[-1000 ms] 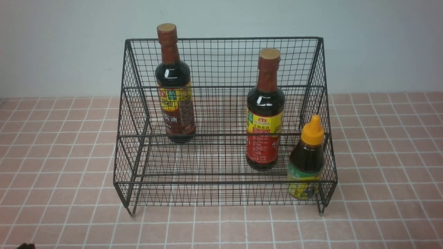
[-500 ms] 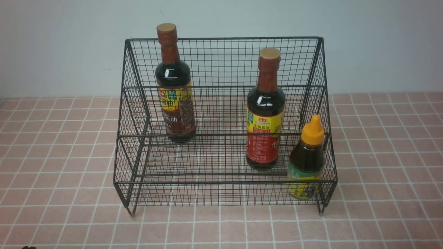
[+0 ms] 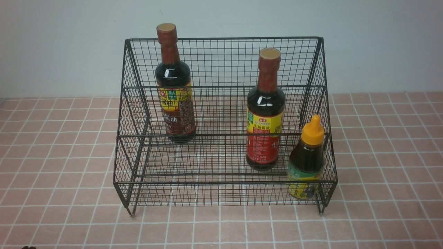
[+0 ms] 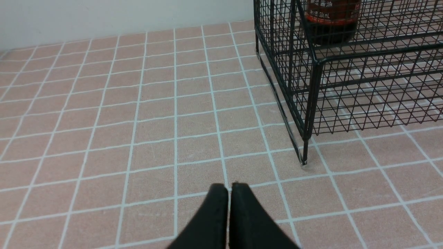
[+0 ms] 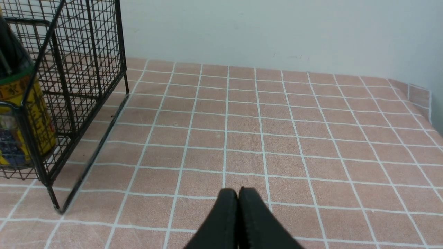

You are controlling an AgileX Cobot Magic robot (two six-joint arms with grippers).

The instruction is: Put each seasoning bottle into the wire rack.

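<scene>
The black wire rack (image 3: 221,86) stands mid-table against the wall. Inside it are three seasoning bottles: a tall one (image 3: 174,86) on the upper tier at left, a second tall one (image 3: 264,114) on the middle tier at right, and a short orange-capped one (image 3: 308,159) in the front right corner. My left gripper (image 4: 229,188) is shut and empty over bare tiles, off the rack's front left leg (image 4: 304,152). My right gripper (image 5: 238,193) is shut and empty too, over tiles to the right of the rack (image 5: 86,52), where the short bottle's yellow label (image 5: 24,114) shows.
Pink tiles with white grout (image 3: 55,155) cover the table on both sides of the rack. A pale wall (image 3: 62,45) runs along the back. The table's right edge (image 5: 429,103) shows in the right wrist view.
A dark tip at the bottom left edge of the front view has slipped lower, almost out of frame. The bottles and the rack have not moved.
</scene>
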